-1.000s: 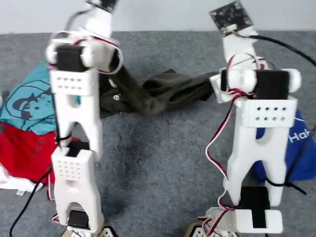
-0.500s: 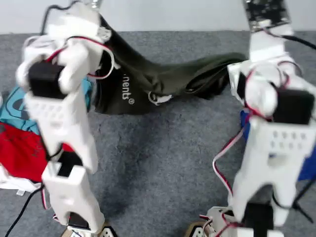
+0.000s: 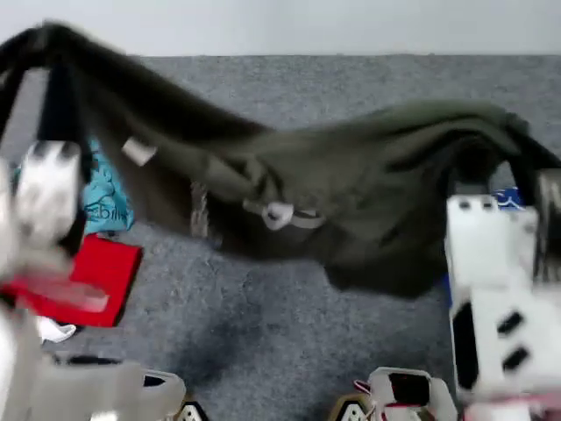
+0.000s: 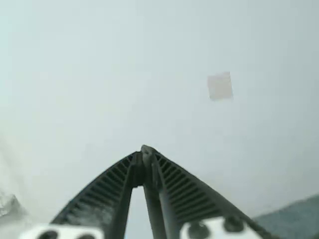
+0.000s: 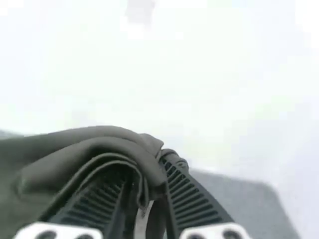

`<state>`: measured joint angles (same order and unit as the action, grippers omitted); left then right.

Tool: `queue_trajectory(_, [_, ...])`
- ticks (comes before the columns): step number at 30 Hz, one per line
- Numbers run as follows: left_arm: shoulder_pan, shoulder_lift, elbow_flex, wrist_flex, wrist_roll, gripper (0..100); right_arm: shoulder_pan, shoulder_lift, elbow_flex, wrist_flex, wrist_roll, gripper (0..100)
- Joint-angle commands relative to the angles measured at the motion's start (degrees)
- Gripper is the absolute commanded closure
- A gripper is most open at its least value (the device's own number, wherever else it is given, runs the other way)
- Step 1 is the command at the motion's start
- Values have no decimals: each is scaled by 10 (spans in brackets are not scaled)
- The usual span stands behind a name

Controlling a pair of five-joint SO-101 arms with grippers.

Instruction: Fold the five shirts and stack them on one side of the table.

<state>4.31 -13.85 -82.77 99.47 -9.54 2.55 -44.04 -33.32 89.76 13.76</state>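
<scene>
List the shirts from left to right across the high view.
First the red shirt, then the sagging middle of the dark green shirt, then the blue shirt. The teal shirt overlaps the red one, so it is left out.

I'm looking down on a grey, carpet-textured table (image 3: 263, 351); at 12 o'clock a plain pale wall (image 3: 307, 26) runs behind it, evenly lit.
</scene>
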Motion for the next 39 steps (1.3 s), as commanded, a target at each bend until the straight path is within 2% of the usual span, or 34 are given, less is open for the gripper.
queue_trajectory(1, [3,-55,42,12,5,988,50,-26,-10,-17,-7,988])
queue_trajectory(4, [3,-106,131,12,5,988,87,-40,-6,-10,-7,988])
queue_trajectory(11, [3,-233,323,11,3,988,89,-40,-5,40,-4,988])
queue_trajectory(19, [3,-306,428,10,4,988,88,-39,4,84,-7,988])
queue_trajectory(22, [3,-308,456,10,4,988,85,-40,63,106,-5,988])
queue_trajectory(26, [4,-308,507,9,2,988,17,-39,218,100,-1,988])
queue_trajectory(29, [4,-308,575,-15,1,988,-41,-39,381,35,37,988])
queue_trajectory(33, [4,-307,698,-88,1,988,-49,-39,549,-128,55,988])
queue_trajectory(36, [4,-307,785,-193,1,988,-51,-35,578,-230,56,988])
queue_trajectory(39, [2,-300,835,-311,1,988,-49,-8,528,-298,53,988])
